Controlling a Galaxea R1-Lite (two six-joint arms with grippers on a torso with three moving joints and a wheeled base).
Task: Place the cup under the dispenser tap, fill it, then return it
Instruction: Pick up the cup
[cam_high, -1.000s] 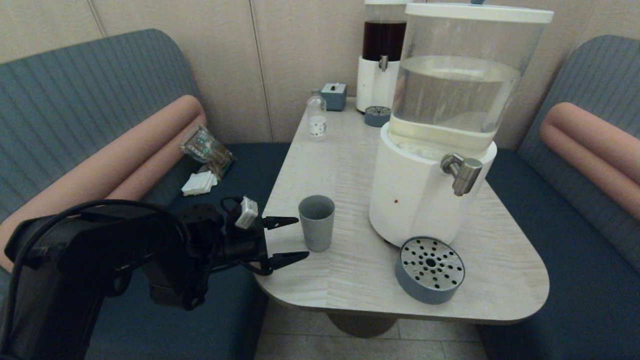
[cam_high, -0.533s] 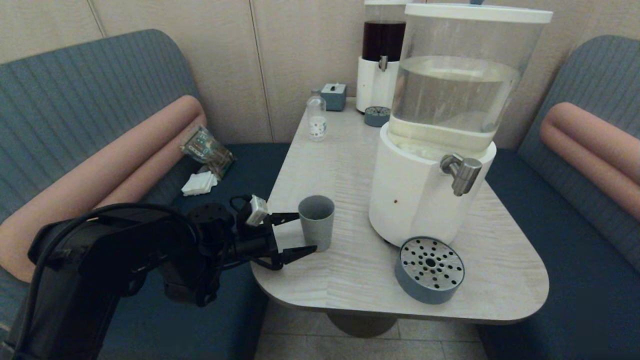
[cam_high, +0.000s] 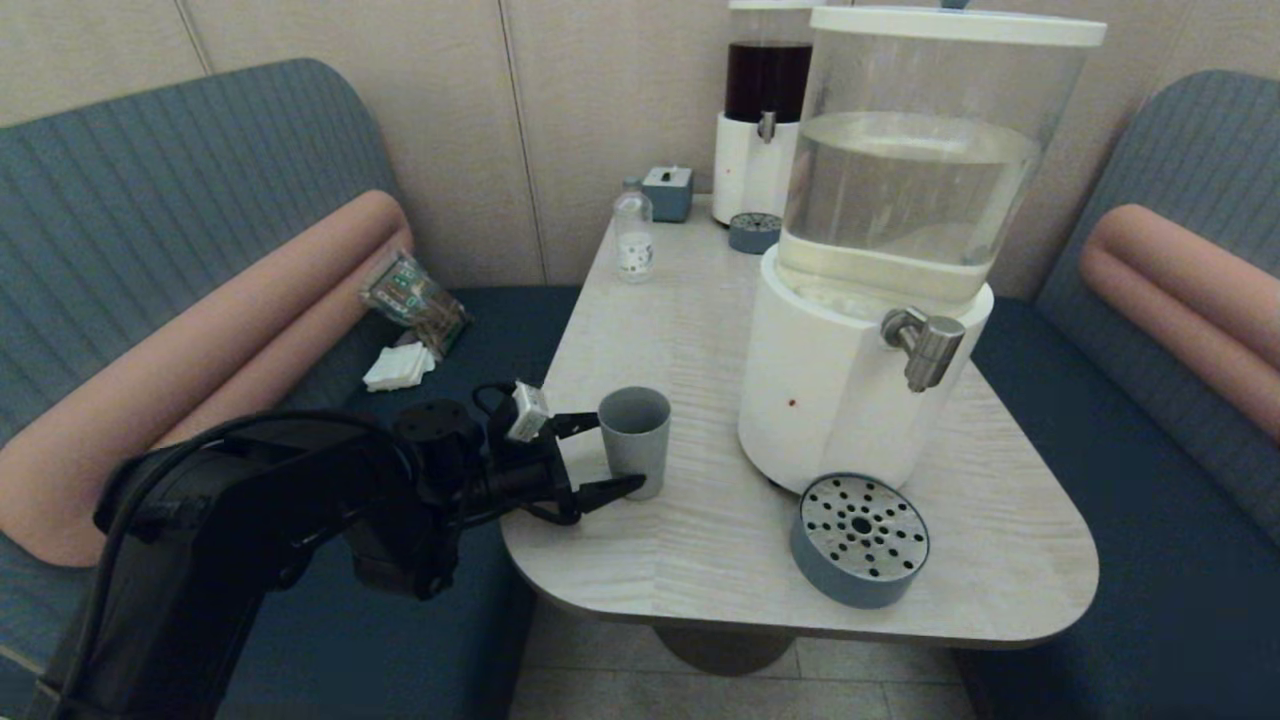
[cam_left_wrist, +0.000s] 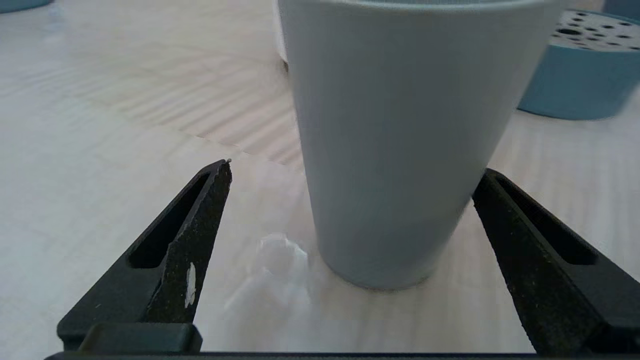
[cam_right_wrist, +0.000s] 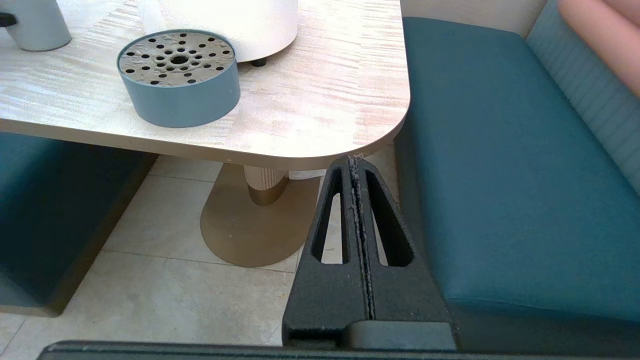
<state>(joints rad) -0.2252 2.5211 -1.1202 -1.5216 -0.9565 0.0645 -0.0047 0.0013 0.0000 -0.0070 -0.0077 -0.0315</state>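
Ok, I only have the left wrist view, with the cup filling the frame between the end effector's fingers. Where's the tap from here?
Observer: On the head view, the dispenser tap juts from the clear-tank dispenser, to the right of the cup.
Operator: Anything on the drip tray?
Observer: No, the perforated drip tray in front of the dispenser base is bare.
Operator: And the right arm?
Observer: The right end effector is shut, parked low beyond the table corner.
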